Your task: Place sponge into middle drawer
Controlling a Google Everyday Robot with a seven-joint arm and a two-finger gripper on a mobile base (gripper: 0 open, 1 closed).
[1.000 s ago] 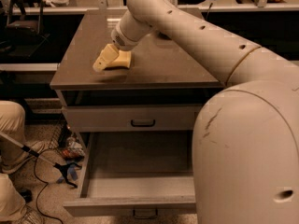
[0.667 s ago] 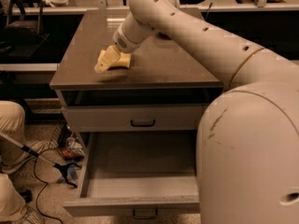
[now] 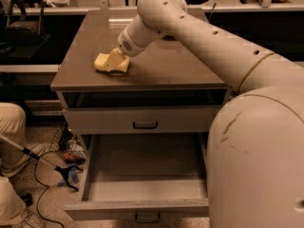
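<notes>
Fingers [image 3: 118,57] of the one gripper [image 3: 115,63] stood down on the right end of the sponge [image 3: 103,63], touching it, but whether they pinched it or only stood around it I could not tell, since they were nearly the sponge's own pale colour. The gripper was at about 11 o'clock in the view, at the end of the single cream arm [image 3: 190,27], which slanted up from the robot's big rounded body [image 3: 261,165] at 4 o'clock. A row of small dark holes dotted the arm's shell.

One sponge was in sight. It lay on the brown cabinet top [image 3: 161,68], toward the top's 9 o'clock side and near its front edge, well apart from the middle drawer [image 3: 137,207].

That drawer, at 6 o'clock, was pulled out, showing a bare grey floor, two side walls and a thick front lip. Above it sat one shut drawer front [image 3: 104,120] with a dark loop handle [image 3: 145,125], and a second loop handle [image 3: 147,217] showed just below the open drawer's lip: two handles counted.

At 8 o'clock, two legs in tan trousers [image 3: 10,125] showed at the frame's edge, with one black-and-white stick [image 3: 21,150] crossing them, dark cables [image 3: 40,194] on the speckled floor, and a small blue object [image 3: 72,175] just beside the cabinet's foot.
</notes>
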